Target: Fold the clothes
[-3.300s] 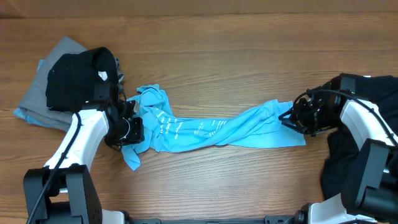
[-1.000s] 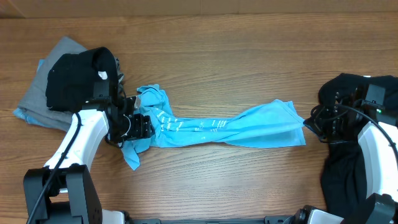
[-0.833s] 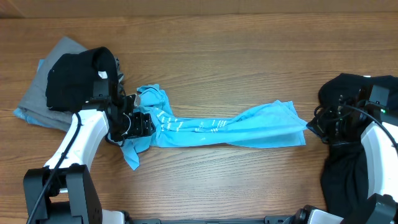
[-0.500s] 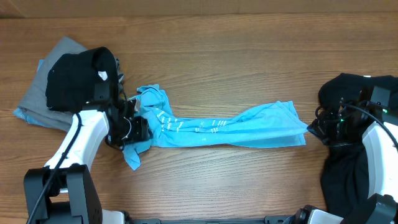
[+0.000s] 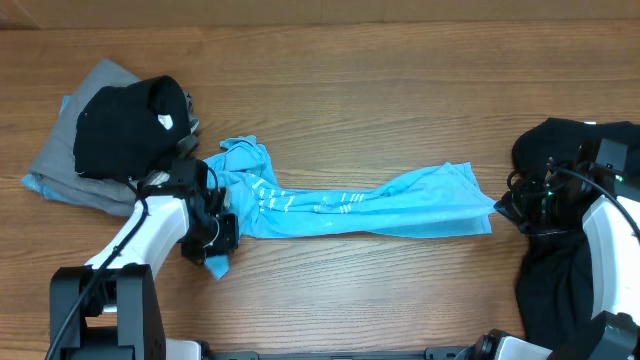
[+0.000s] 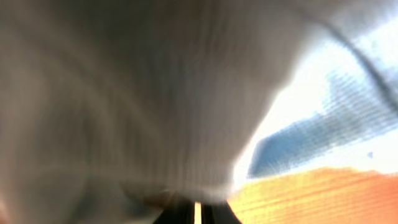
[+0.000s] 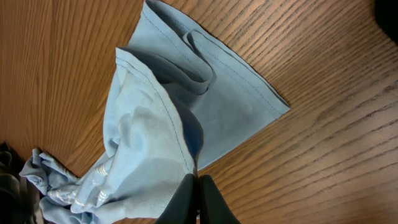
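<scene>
When you check overhead, light blue T-shirt lies stretched across table: left gripper clamped on its bunched end, right gripper pinching opposite tip. Left wrist: fabric fills lens. Right wrist: fingers closed on hem.

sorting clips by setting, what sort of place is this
Probably a robot lab bench: wood-grain tabletop, white left robot arm, white right robot arm, light blue printed T-shirt, black and grey shirt pile.

Light blue fabric T-shirt stretched across wooden tabletop centre; black fabric bundle on grey folded cloth left; black fabric heap right
</scene>
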